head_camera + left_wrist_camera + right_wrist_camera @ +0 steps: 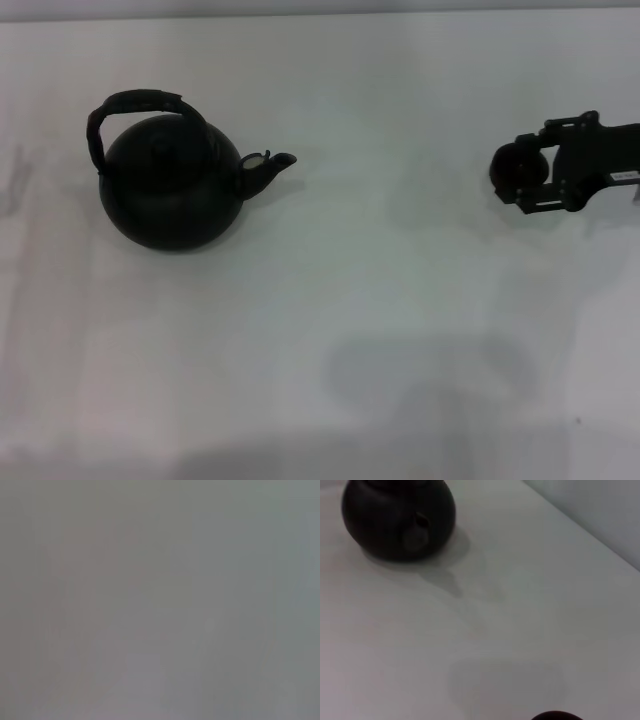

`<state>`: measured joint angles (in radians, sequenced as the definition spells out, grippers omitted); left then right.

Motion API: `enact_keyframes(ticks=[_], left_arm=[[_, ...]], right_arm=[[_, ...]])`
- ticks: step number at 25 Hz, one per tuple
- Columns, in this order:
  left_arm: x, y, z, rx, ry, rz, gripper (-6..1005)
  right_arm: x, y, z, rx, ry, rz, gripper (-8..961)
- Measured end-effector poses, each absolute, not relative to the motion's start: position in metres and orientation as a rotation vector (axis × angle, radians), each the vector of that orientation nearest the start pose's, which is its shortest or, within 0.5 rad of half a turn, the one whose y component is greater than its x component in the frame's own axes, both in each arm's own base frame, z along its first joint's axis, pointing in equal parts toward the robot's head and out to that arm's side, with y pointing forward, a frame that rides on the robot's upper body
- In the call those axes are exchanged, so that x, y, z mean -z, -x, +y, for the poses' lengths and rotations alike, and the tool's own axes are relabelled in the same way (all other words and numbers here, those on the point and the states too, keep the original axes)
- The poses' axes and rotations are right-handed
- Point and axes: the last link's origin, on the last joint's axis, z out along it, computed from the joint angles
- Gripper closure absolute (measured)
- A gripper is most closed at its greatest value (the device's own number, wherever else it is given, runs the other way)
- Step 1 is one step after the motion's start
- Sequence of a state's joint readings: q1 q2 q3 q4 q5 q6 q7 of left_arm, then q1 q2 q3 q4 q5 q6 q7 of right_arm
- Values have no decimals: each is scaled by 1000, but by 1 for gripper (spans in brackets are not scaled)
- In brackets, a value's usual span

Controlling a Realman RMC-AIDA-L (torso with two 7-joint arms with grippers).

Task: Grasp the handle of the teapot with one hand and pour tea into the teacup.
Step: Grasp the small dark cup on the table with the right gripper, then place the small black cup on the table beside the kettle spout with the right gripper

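The round matte black teapot (172, 192) stands on the white table at the left, its short spout (268, 168) pointing right. Its arched black handle (140, 105) stands over the body. The teapot also shows in the right wrist view (395, 517), far from that arm. The tiny dark teacup (512, 166) sits at the right, at the tip of my right gripper (528, 172), which reaches in from the right edge. Only the teacup's rim (555, 716) shows in the right wrist view. My left gripper is out of view; its wrist view shows plain grey.
The white table (380, 300) stretches between teapot and teacup, about a third of the head view's width. Its far edge runs along the top of the head view. A grey wall (600, 510) rises behind the table in the right wrist view.
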<state>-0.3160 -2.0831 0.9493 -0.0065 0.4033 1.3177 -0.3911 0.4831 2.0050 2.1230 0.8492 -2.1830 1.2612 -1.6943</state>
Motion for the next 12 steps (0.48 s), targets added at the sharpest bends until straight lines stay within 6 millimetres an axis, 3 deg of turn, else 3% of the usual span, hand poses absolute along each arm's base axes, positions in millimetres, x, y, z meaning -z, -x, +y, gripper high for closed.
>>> enact_keyframes(ticks=[12], left_arm=[[-19,386,271,745,1395,-712,119]], right_arm=[[16,-262,359,-16,2829,252,228]])
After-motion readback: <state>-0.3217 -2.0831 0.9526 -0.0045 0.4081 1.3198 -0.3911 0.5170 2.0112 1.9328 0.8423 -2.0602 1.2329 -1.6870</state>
